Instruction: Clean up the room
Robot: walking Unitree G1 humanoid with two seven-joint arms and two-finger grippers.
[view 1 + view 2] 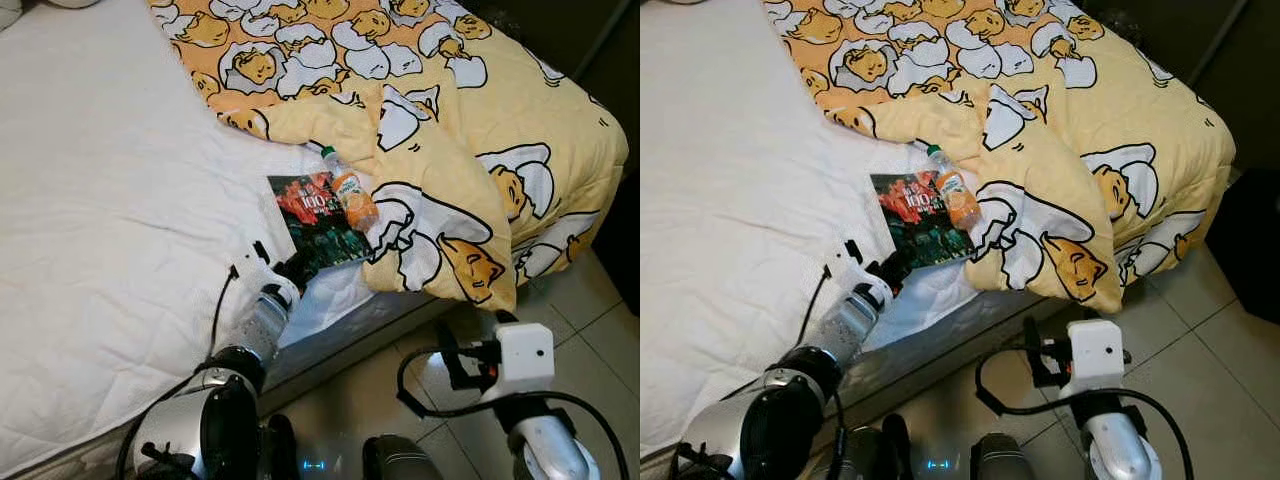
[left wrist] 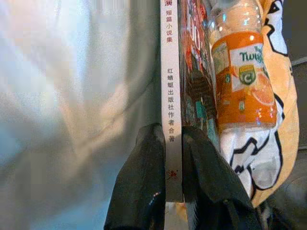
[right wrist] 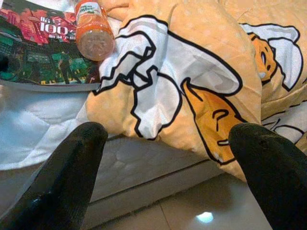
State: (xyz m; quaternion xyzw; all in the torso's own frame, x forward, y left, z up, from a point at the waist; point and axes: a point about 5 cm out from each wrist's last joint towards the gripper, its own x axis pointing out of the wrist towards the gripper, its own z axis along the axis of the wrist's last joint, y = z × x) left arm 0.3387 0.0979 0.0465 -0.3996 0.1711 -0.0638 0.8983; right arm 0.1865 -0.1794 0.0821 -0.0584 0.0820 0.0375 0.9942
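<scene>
**Operator:** Where is your left gripper, and what has it got?

**Observer:** Your left gripper is out over the near edge of the bed, at the near corner of the book. In your left wrist view the two black fingers sit on either side of the book's white spine, clamped against it, so you are gripping the book at that corner.

**Operator:** And how does the book lie?

**Observer:** It lies flat on the white mattress cover, close to the near edge of the bed, dark cover with red artwork facing up. A small bottle of orange drink lies on its side along the book's far-right edge, touching it, green cap pointing toward the head of the bed. The base of the bottle rests against the fold of the yellow cartoon-print duvet.

**Operator:** The duvet itself?

**Observer:** You see it bunched over the right half of the bed, with its corner hanging over the near edge toward the tiled floor.

**Operator:** My right gripper?

**Observer:** Your right gripper is higher than the bed top, just off the bed's near edge, well apart from the book. Its fingers are spread wide with nothing between them, and it points at the hanging duvet corner.
</scene>
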